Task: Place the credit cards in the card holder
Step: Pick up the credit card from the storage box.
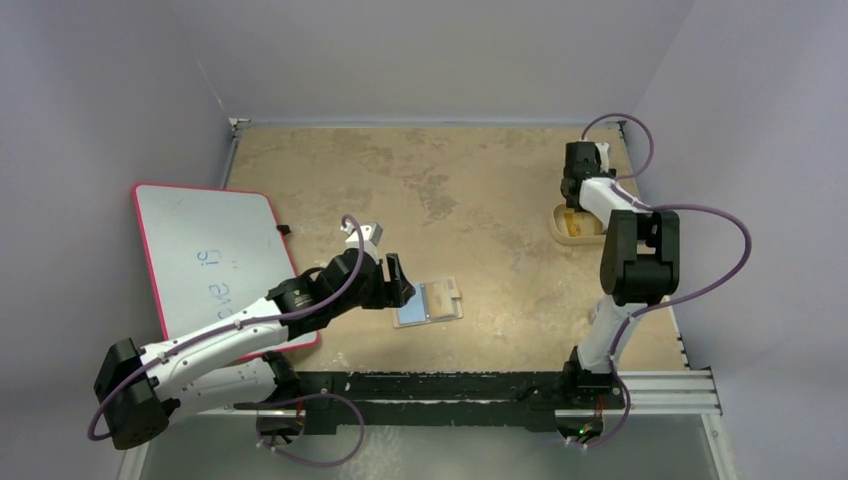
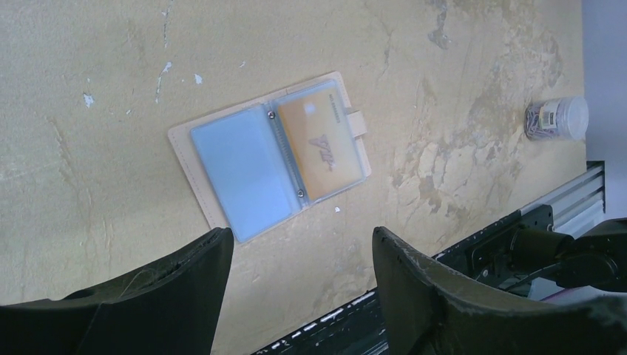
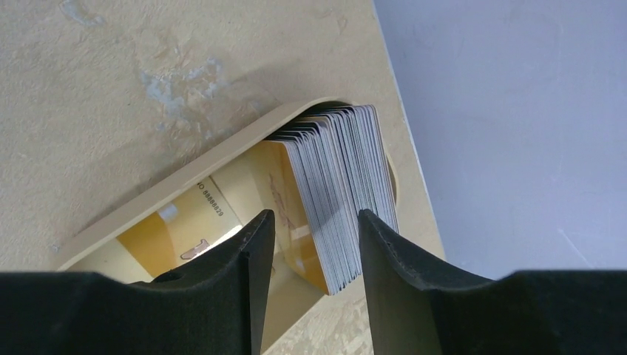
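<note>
The card holder [image 2: 244, 166] lies open on the table, blue lining up, with a gold card [image 2: 325, 144] in its right slot. It also shows in the top view [image 1: 430, 301]. My left gripper [image 2: 302, 240] is open and empty, just to the left of the holder and apart from it [image 1: 396, 283]. A stack of grey-white and gold credit cards [image 3: 340, 177] stands on edge in a tan tray [image 3: 177, 181]. Another gold card [image 3: 174, 229] lies flat in the tray. My right gripper [image 3: 316, 218] is open, with its jaws either side of part of the stack [image 1: 580, 203].
A white board with a red rim [image 1: 210, 255] lies at the left under my left arm. A small clear jar [image 2: 556, 118] stands near the front rail. The black and silver rail [image 1: 480, 390] runs along the near edge. The tray [image 1: 562, 228] sits close to the right table edge.
</note>
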`<act>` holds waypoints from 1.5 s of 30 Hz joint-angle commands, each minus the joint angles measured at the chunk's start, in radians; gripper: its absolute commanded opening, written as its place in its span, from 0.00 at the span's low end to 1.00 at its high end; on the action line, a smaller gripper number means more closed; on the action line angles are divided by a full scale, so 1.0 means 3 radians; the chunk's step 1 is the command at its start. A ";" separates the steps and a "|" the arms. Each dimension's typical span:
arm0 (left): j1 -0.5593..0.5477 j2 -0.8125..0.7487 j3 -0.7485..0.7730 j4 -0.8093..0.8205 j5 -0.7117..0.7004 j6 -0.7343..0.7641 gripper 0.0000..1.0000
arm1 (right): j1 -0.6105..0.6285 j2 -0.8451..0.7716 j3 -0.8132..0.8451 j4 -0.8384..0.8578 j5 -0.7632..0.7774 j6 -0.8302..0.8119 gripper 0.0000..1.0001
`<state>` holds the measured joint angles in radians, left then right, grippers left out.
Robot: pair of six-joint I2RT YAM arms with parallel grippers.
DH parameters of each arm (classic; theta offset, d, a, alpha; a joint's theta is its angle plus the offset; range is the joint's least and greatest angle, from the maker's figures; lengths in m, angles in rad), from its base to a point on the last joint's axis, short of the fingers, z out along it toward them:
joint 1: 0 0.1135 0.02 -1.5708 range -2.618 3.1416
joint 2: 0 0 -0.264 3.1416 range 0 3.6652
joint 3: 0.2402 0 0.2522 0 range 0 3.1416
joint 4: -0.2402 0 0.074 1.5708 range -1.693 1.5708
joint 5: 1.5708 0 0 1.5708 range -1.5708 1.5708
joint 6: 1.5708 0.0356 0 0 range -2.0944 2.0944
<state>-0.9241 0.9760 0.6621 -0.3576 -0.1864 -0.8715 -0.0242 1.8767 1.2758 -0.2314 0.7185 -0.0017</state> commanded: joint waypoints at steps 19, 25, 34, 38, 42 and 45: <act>-0.0008 -0.0167 0.0084 0.0000 -0.0052 0.0063 0.71 | -0.0130 -0.0046 0.0179 -0.0068 -0.0003 -0.0050 0.31; -0.0008 -0.0143 0.0073 0.0025 -0.0039 0.0056 0.71 | -0.0132 -0.0108 0.0209 -0.0079 -0.0007 -0.0066 0.23; -0.0009 -0.0167 0.0072 0.0031 -0.0044 0.0052 0.71 | -0.0131 -0.0016 0.0159 -0.0074 -0.0063 -0.0034 0.43; -0.0008 -0.0189 0.0071 0.0035 -0.0064 0.0057 0.71 | -0.0134 0.0060 0.0176 -0.0100 0.0010 -0.0039 0.45; -0.0005 -0.0206 0.0063 0.0025 -0.0092 0.0061 0.71 | -0.0139 0.0073 0.0184 -0.0088 0.0102 -0.0088 0.44; -0.0008 -0.0209 0.0076 -0.0018 -0.0109 0.0084 0.71 | -0.0153 0.0072 0.0186 -0.0084 0.0132 -0.0109 0.43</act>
<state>-0.9241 0.9348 0.6640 -0.3756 -0.1947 -0.8700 -0.0601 1.8938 1.2972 -0.2527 0.7055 -0.0208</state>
